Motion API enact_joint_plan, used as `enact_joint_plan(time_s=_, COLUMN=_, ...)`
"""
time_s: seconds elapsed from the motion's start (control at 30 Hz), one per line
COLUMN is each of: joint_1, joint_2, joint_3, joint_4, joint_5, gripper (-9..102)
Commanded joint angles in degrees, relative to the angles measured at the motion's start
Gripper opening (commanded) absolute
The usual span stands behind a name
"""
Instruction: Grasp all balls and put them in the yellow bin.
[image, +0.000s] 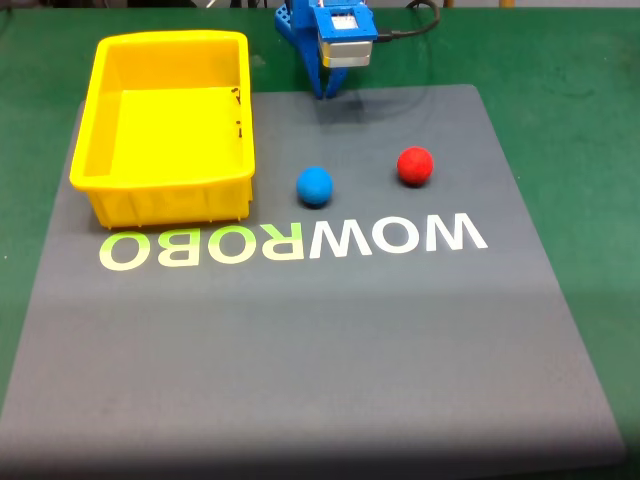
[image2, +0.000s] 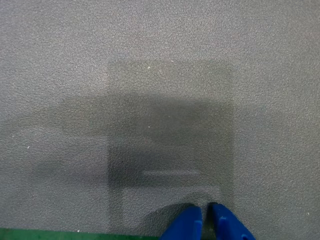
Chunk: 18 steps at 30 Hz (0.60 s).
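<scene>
Fixed view: blue ball (image: 315, 186) sits on the grey mat (image: 330, 340) just beside the yellow bin (image: 100, 150), red ball (image: 415, 166) further right. Both look light, matte, likely to roll; pinch across the middle. Gripper (image: 328, 92) hangs at the mat's far edge, fingers nearly together, holding nothing. Arm base is cut off.

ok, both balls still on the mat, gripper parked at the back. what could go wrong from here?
1. The small round blue ball and the small round red ball lie loose on the smooth grey mat; a glancing touch could roll either away.
2. The blue gripper looks shut; it must open first.
</scene>
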Motion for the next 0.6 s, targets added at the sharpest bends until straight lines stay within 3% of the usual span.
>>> enact_joint_plan(time_s=0.0, joint_1=0.4, joint_2=0.9, joint_3=1.8, joint_4=0.5, joint_5=-3.0, gripper=0)
enact_joint_plan(time_s=0.57, joint_1=0.4, joint_2=0.9, joint_3=1.8, joint_4=0.5, joint_5=-3.3, gripper=0)
